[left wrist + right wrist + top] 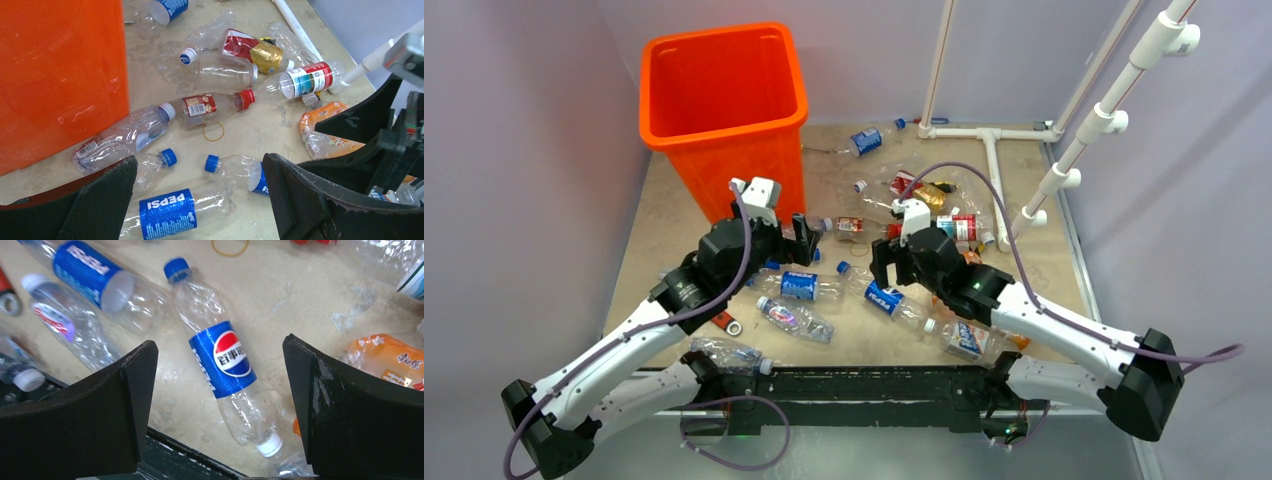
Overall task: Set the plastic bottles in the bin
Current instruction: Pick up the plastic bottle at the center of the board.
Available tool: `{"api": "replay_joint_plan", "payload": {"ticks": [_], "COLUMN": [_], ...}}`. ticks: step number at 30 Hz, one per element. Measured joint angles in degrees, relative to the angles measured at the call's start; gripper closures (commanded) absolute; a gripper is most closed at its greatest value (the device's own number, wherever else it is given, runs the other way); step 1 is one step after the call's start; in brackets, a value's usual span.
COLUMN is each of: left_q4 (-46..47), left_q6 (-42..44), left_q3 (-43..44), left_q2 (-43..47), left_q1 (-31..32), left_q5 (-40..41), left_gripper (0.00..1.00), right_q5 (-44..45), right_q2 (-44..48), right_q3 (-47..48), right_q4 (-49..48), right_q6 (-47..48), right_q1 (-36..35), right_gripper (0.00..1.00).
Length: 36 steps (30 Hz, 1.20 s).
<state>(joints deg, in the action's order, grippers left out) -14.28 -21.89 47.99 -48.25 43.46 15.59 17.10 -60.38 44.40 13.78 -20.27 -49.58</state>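
Note:
The tall orange bin (724,100) stands at the back left, and its wall (60,75) fills the left of the left wrist view. Several crushed clear plastic bottles lie across the table. My left gripper (802,238) hovers open and empty beside the bin's front corner. Below its spread fingers (200,200) lie a blue-label Pepsi bottle (167,212) and a blue-capped one (235,170). My right gripper (887,268) is open over another Pepsi bottle (886,298). That bottle (225,360) lies flat between the fingers (220,405), untouched.
A white pipe frame (989,135) stands at the back right. More bottles with red labels (307,80) and an orange-tinted one (385,360) lie to the right. A yellow rubber band (213,131) and a red-handled tool (724,322) lie on the table. A black rail (864,385) lines the near edge.

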Motion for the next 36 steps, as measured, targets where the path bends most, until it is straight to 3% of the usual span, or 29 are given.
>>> {"api": "replay_joint_plan", "payload": {"ticks": [2, 9, 20, 27, 36], "left_q4": [0.0, 0.3, 1.0, 1.4, 1.3], "left_q6": [0.0, 0.0, -0.1, -0.2, -0.2], "left_q3": [0.0, 0.0, -0.1, -0.1, -0.1], "left_q2": [-0.7, -1.4, -2.5, -2.5, -2.5], "left_q1": [-0.3, -1.6, -2.6, -2.6, -2.6], "left_q5": [-0.6, -3.1, -6.1, -6.5, -6.5], "left_gripper": [0.05, 0.05, 0.05, 0.05, 0.06], "right_q5": [-0.1, -3.3, -6.1, -6.2, -4.0], "right_q2": [-1.4, -6.8, -16.5, -21.0, -25.9], "right_q3": [0.1, 0.2, 0.1, -0.1, -0.1], "right_q4": [1.7, 6.4, 3.5, 3.3, 2.8], "right_q6": [0.3, 0.4, -1.8, -3.1, -4.0], "right_q1": [-0.1, -0.3, -0.3, -0.3, -0.3], "right_gripper": [0.01, 0.01, 0.03, 0.12, 0.31]}}
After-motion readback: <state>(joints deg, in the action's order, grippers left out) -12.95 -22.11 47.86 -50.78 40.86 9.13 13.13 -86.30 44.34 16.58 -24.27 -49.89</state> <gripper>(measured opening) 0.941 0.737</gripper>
